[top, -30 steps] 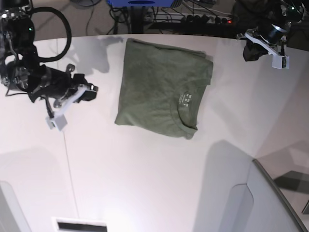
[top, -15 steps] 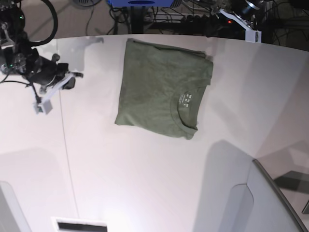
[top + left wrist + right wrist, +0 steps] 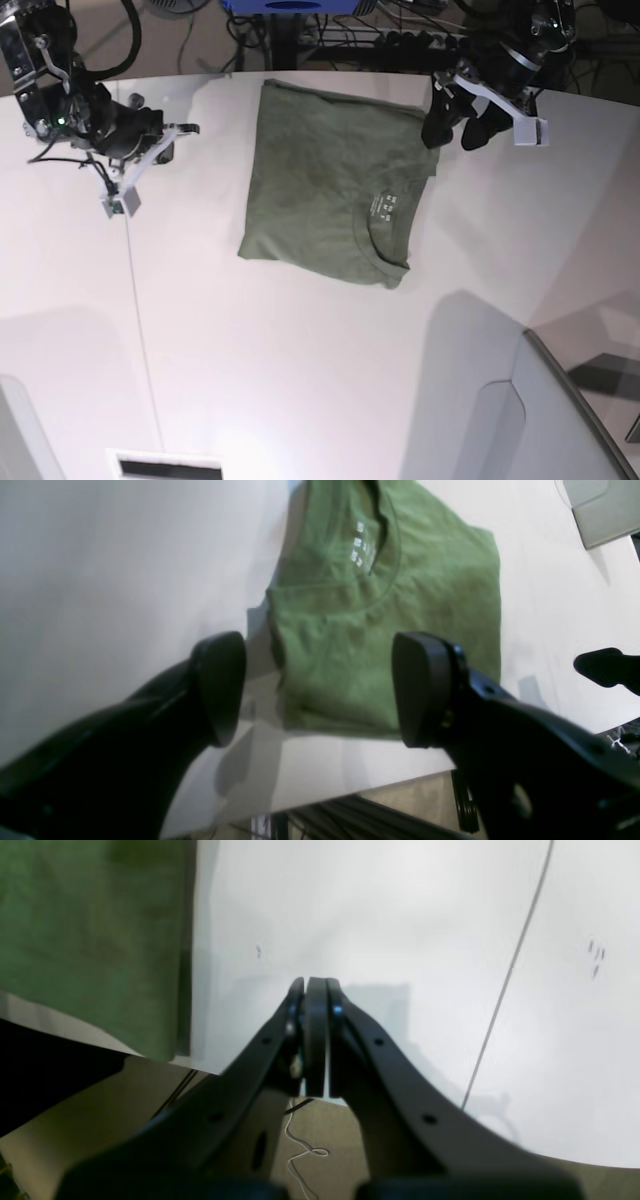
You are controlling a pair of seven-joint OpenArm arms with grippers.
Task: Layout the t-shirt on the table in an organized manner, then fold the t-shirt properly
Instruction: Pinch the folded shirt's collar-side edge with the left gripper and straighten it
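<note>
The desk [image 3: 300, 380] carried the t-shirt [image 3: 335, 185], already a folded rectangle at the far-centre, collar on my left claw's side. I judged the main risk was my left claw [image 3: 320, 690], fingers spread wide and hovering by the shirt's far corner, snagging and undoing the fold. My right claw [image 3: 310, 1030], pressed together on nothing, hung over bare desk beside the seam [image 3: 505, 990], well clear. A grey panel [image 3: 560, 420] sat at the near corner, out of the way.
</note>
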